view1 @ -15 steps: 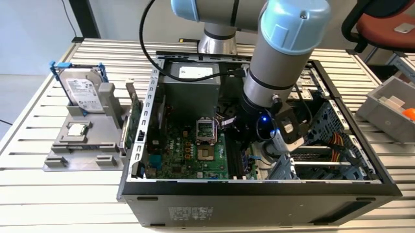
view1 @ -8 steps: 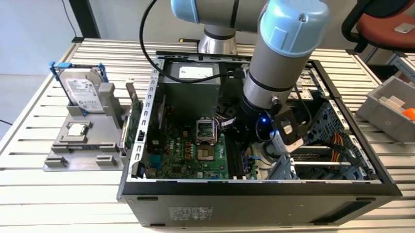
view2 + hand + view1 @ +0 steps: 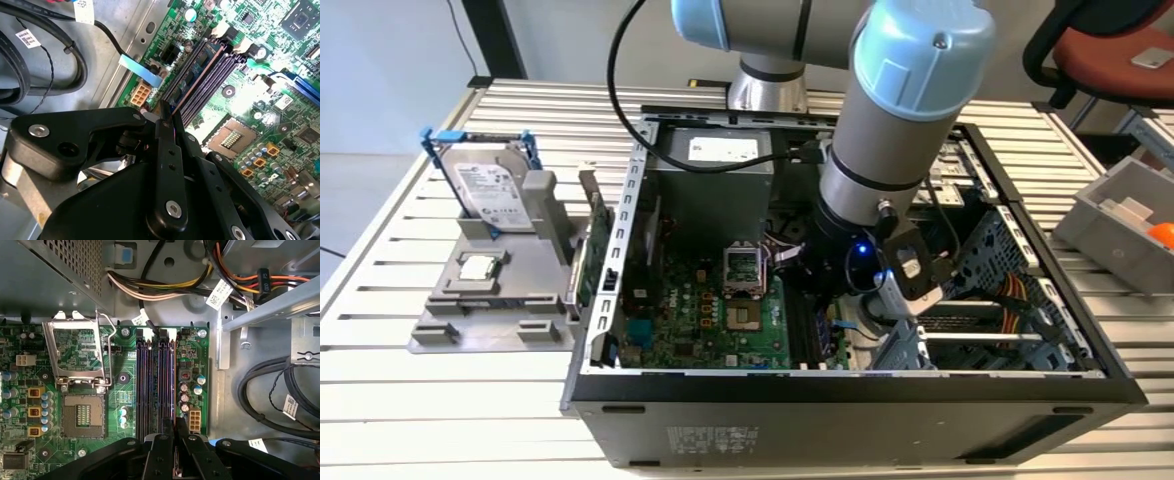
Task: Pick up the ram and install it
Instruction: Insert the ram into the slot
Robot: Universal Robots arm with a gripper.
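Here the hand [image 3: 174, 442] reaches down inside the open computer case [image 3: 854, 385], its black fingers [image 3: 169, 150] drawn close together and clamped on the thin edge of the ram [image 3: 196, 75]. In both wrist views the ram stands on edge in a memory slot [image 3: 168, 385] of the green motherboard [image 3: 120, 390], beside the empty processor socket [image 3: 82, 415].

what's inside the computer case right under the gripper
Below the gripper lies the green motherboard with its row of memory slots. A ram stick sits in the slot in line with the fingertips. The gripper's black body covers the slots' near ends.
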